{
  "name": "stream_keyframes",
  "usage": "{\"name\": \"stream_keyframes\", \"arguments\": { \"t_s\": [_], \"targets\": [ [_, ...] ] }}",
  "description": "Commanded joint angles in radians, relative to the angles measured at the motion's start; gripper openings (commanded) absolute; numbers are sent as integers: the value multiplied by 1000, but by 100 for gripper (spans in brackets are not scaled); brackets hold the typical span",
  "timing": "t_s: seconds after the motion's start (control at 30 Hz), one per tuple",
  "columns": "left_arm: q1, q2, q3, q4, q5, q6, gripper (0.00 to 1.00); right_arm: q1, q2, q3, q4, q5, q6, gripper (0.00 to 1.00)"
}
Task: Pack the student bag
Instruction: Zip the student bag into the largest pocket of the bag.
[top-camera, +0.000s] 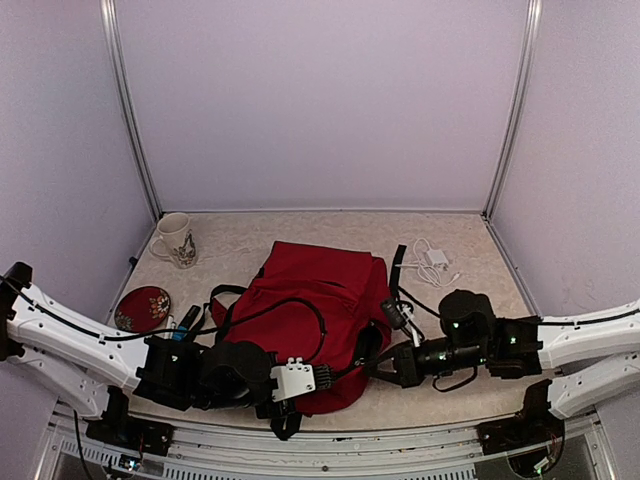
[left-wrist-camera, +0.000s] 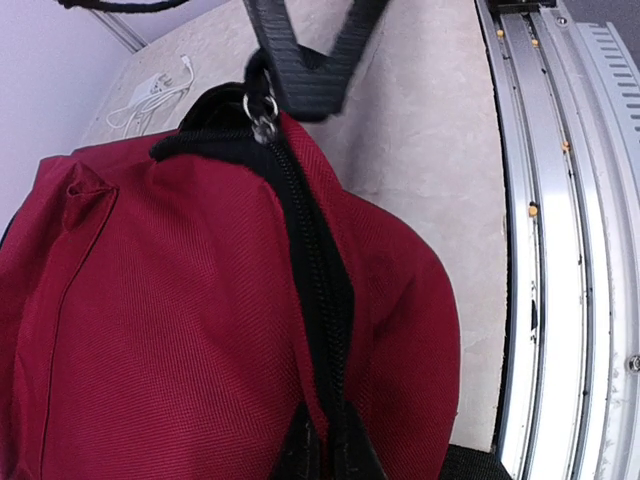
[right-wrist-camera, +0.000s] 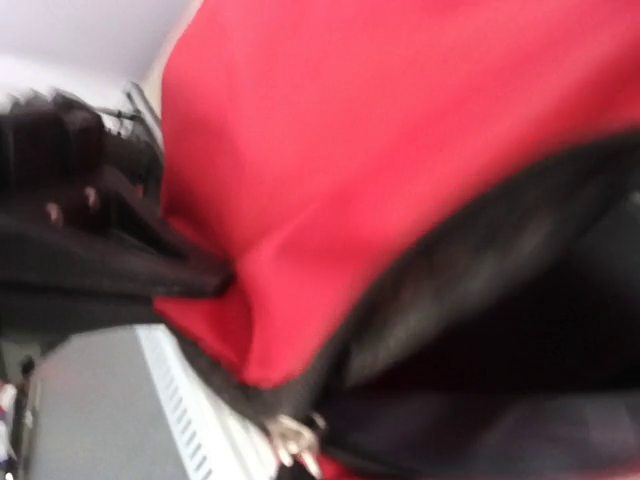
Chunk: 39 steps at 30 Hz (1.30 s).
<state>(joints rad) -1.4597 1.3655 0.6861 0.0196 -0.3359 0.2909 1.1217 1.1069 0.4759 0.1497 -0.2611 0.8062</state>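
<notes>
**Opening the bag mouth: two pinches, go easy**

Driving this one remotely. The student bag (top-camera: 330, 275) lies flat in the middle of the table (top-camera: 250, 232), its near end right up by my arm bases; the mug (top-camera: 175, 240), red saucer (top-camera: 142, 308) and white charger cable (top-camera: 432, 260) sit out on the table around it, so nothing looks packed yet.

The left tool (left-wrist-camera: 325, 455) is pinched together on the black band at the bag's near end; the zipper (left-wrist-camera: 315, 260) runs straight out from between its fingers up to the zipper pull (left-wrist-camera: 264, 118). The right tool (top-camera: 378, 365) is closed too, at the zipper pull; that wrist view is a blur of red cloth and black band, so I can't tell what it's got, if anything.

My read is that this is the open-the-mouth step. To do it well I'd use the left pinch as an anchor and not let it drag the bag off the table edge; I'd spread slowly, pulling the two sides apart rather than straight up, and watch the cloth for slipping. If the right side comes away bare, I'd re-grip on the band, not on loose fabric.
</notes>
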Motion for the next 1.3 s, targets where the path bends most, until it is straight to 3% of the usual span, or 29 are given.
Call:
{"name": "stream_keyframes", "arguments": {
  "t_s": [0.0,0.17,0.4,0.53,0.67,1.0,1.07,1.2,1.23,1.27],
  "targets": [
    [-8,-26,-36,-17,35,-18,0,-206,-133,-13,-194,-191,7,0],
    [-16,-18,-22,-46,52,-15,0,-357,-127,54,-339,-256,-84,0],
    [-24,-34,-34,-83,76,-23,0,-551,0,207,-648,-79,-323,0],
    [-30,-42,-31,-98,109,-25,0,-660,99,270,-637,10,-407,0],
    [-41,-45,-25,-139,147,-36,0,-689,209,385,-640,128,-476,0],
    [-59,-77,-41,-140,204,-70,0,-777,396,540,-611,185,-570,0],
    [-60,-90,-45,-139,207,-74,0,-777,414,550,-617,146,-572,0],
    [-60,-93,-31,-111,228,-85,0,-760,366,494,-574,-102,-596,0],
    [-61,-88,-17,-102,227,-91,16,-752,345,476,-575,-158,-602,0],
    [-61,-86,-2,-93,222,-96,46,-746,320,462,-579,-219,-601,4]
  ]
}}
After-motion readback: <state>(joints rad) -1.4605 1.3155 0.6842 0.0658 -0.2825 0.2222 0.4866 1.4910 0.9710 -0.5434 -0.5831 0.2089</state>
